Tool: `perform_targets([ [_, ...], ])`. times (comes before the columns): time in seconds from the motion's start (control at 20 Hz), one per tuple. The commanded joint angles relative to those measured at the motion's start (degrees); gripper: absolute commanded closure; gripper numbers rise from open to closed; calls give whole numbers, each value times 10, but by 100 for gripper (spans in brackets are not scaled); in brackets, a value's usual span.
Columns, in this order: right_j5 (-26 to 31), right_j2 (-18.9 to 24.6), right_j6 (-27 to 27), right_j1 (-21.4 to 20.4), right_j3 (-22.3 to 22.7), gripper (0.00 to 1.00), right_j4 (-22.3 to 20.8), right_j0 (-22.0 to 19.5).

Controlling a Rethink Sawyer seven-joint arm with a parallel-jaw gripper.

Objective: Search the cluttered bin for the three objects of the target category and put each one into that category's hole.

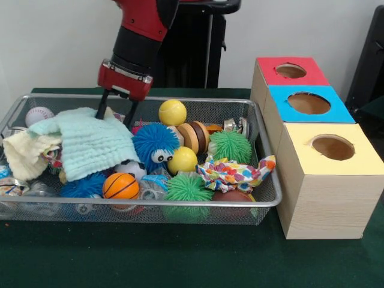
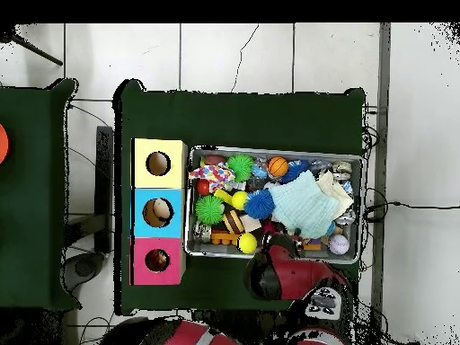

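Note:
The wire mesh bin [image 1: 271, 201] is full of toys. It also shows in the overhead view [image 2: 269, 149]. My gripper [image 1: 117, 115] reaches down at the bin's back edge, its fingers [image 1: 102, 107] spread open at the top of a mint green cloth [image 1: 90, 147]. It holds nothing that I can see. Three boxes with round holes stand beside the bin: red [image 1: 312, 76], blue [image 1: 336, 111] and yellow [image 1: 360, 162]. In the bin lie two yellow balls [image 1: 172, 112] [image 1: 183, 160], a blue fuzzy ball with eyes [image 1: 155, 144], two green spiky balls [image 1: 230, 146] [image 1: 188, 189] and a small basketball [image 1: 120, 186].
A baseball [image 1: 38, 115] lies at the bin's back corner. A cream cloth [image 1: 24, 153], a colourful patterned cloth [image 1: 231, 173] and a brown stacked toy [image 1: 195, 137] also lie in the bin. From overhead my arm [image 2: 287, 269] covers the bin's near rim.

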Motion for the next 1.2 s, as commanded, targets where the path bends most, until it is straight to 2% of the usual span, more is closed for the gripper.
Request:
perform_targets([
  [0.05, 136, 79, -2, -39, -2, 0, -33, -102],
  [0.15, 145, 115, 0, -50, 8, 0, -33, -114],
  [0.2, 145, 110, 8, -52, 12, 0, -28, -99],
  [0.45, 141, 128, 32, -63, 25, 0, -17, -84],
  [0.6, 154, 174, 36, -64, 40, 0, -7, -112],
  [0.8, 173, 142, 39, -76, 33, 0, 0, -78],
  [1.0, 156, 114, 40, -68, 22, 0, -12, -55],
  [1.2, 150, 119, 37, -71, 23, 0, -18, -59],
])
